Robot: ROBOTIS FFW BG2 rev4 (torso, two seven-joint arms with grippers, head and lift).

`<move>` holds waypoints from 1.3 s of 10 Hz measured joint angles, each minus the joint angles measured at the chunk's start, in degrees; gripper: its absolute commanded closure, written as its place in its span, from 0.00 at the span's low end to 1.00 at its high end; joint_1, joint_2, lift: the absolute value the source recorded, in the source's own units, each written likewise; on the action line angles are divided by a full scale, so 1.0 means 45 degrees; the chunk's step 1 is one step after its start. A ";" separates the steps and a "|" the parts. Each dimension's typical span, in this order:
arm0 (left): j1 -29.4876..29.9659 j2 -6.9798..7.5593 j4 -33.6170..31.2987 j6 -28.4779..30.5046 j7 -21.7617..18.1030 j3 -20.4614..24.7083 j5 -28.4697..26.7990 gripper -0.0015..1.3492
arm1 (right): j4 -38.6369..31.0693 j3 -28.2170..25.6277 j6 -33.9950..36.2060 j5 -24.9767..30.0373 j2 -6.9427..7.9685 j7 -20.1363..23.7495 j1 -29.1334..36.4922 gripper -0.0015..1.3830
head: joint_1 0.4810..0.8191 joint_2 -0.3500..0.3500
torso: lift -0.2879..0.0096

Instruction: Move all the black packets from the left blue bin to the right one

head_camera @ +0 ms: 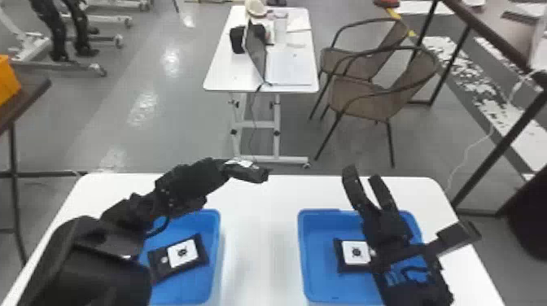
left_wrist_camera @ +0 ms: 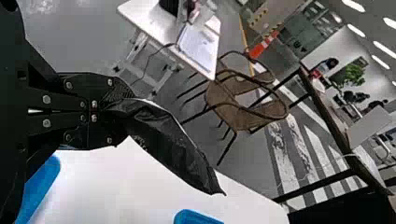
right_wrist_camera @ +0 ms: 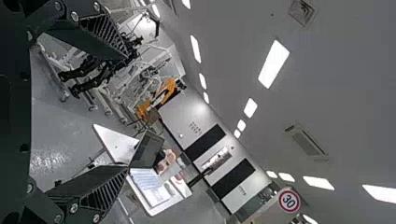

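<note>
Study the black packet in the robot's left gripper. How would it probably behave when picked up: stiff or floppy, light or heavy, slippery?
The black packet is creased and curved, so its wrapper is probably flexible. Pinched at one end by the left gripper, it juts out without folding double, suggesting it is fairly light. Its shiny skin may be slippery.

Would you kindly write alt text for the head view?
The robot's left tool holds a black packet by the far edge of a white table; its open right tool hovers above the right blue bin. A labelled packet lies in that bin, another in the left bin.
</note>
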 measured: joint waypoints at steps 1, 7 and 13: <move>-0.0018 0.0072 0.0017 -0.0413 0.1212 -0.0458 -0.0193 0.90 | -0.0004 0.0158 0.0036 -0.0063 0.0000 0.0012 -0.0173 0.13 | 0.63 0.44 | 0.97; -0.0295 0.0231 0.1693 -0.3128 0.5150 -0.0831 0.3385 0.90 | 0.0021 0.0271 0.0528 -0.0588 0.0000 0.0235 -0.0279 0.12 | 0.63 0.42 | 0.97; -0.1302 0.0566 0.3012 -0.3510 0.5148 -0.2298 0.3180 0.90 | -0.0307 0.0917 0.0921 -0.1113 0.0000 0.0561 -0.1026 0.13 | 0.63 0.39 | 0.97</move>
